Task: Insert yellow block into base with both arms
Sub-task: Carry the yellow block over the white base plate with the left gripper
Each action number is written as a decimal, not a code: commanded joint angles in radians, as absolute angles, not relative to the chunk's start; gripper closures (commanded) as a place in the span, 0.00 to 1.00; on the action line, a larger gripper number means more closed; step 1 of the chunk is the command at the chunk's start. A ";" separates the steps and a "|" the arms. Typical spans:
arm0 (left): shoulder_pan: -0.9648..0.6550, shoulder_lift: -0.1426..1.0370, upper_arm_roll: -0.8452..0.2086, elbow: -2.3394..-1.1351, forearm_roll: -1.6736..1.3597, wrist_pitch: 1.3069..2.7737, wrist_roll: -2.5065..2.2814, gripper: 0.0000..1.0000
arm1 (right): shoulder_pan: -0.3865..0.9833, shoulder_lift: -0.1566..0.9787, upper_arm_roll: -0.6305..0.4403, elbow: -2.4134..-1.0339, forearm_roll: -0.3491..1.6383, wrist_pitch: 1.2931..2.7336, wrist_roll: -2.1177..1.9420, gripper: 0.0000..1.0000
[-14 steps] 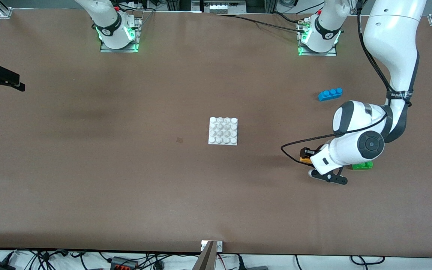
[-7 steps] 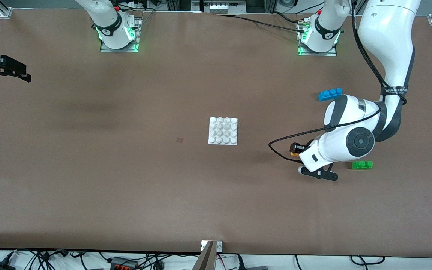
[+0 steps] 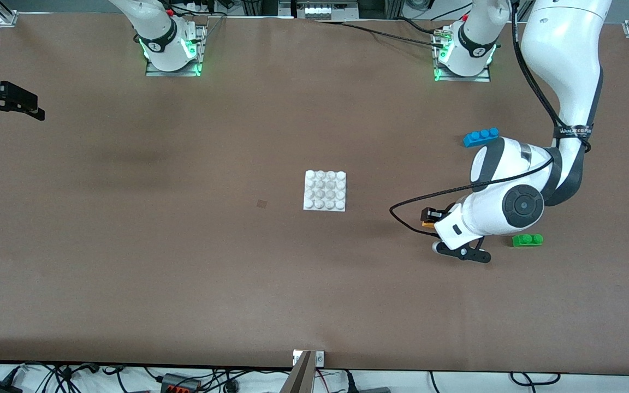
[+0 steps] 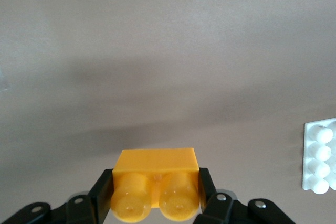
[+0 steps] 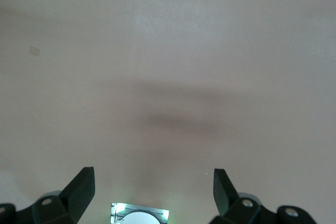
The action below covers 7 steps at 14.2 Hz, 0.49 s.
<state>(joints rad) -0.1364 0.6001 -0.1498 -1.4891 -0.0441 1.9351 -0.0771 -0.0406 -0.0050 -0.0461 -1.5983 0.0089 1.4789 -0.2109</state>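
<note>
Both fingers of my left claw (image 4: 156, 203) clamp the yellow block (image 4: 156, 182); carry it level toward the base (image 3: 325, 190). My right claw (image 5: 153, 187) waits open.

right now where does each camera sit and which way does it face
Front view: high across the table, facing both arms' bases; the left tool holds the small yellow-orange plastic brick, the right tool waits open at the right arm's end.
Left wrist view: on the left wrist, looking down past its fingers at the held brick.
Right wrist view: on the right wrist, over bare table.
Shared: front and left wrist views both show the flat white studded plate.
</note>
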 commanded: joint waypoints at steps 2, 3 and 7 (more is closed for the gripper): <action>-0.179 0.603 -0.156 -1.462 -0.028 1.894 -0.190 0.52 | -0.074 -0.015 -0.041 -1.617 -0.006 1.496 -0.209 0.00; -0.201 0.604 -0.161 -1.462 -0.029 1.894 -0.228 0.52 | -0.081 -0.017 -0.046 -1.617 -0.006 1.491 -0.212 0.00; -0.322 0.614 -0.173 -1.462 -0.040 1.902 -0.389 0.53 | -0.080 -0.012 -0.046 -1.617 -0.005 1.499 -0.212 0.00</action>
<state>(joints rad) -0.2640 0.6011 -0.1746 -1.4864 -0.0443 1.9186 -0.3203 -0.0714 -0.0031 -0.0557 -1.5990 0.0051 1.4836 -0.2097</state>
